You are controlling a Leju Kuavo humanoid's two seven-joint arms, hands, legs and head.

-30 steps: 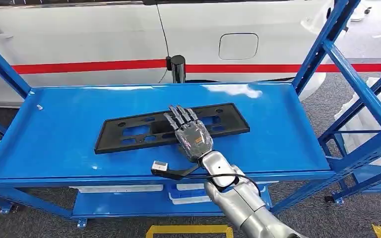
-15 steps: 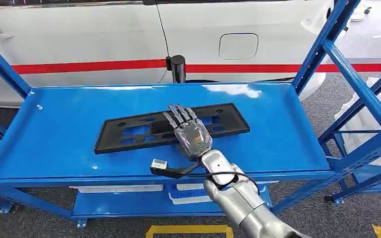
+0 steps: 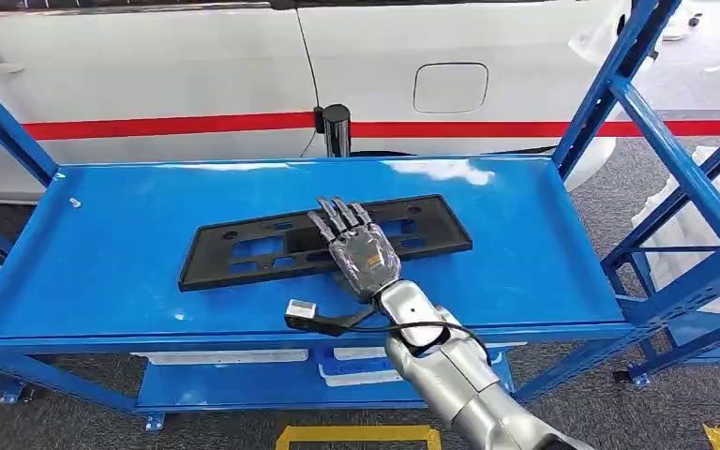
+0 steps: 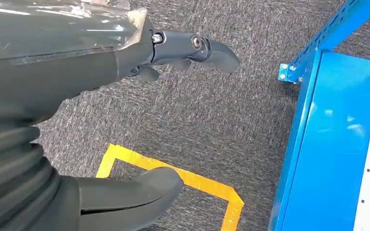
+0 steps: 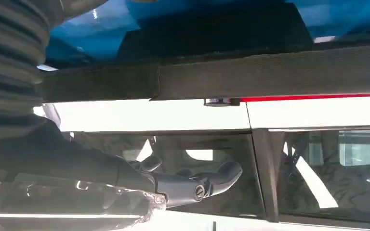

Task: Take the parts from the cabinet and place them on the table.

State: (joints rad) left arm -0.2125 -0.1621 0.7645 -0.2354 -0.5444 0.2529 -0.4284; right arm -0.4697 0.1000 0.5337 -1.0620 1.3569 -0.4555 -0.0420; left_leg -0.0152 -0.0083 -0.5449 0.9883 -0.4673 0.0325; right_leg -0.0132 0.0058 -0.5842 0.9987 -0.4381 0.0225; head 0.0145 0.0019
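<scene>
The right hand (image 3: 364, 255) was held, fingers extended slightly apart, in the air above the long black perforated plastic panel (image 3: 272, 248) on the blue metal shelf (image 3: 103, 253).

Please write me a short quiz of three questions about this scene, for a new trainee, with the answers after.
1. True or false: the black part lies on the blue shelf.
2. Which hand reaches over the part? A) left hand B) right hand C) both
3. Fill in: the left hand hangs above grey carpet with yellow ____ on it.

Key
1. True. It lies flat on the top shelf.
2. B. The right hand is above the part with its fingers stretched out, not closed round it.
3. Tape.
</scene>
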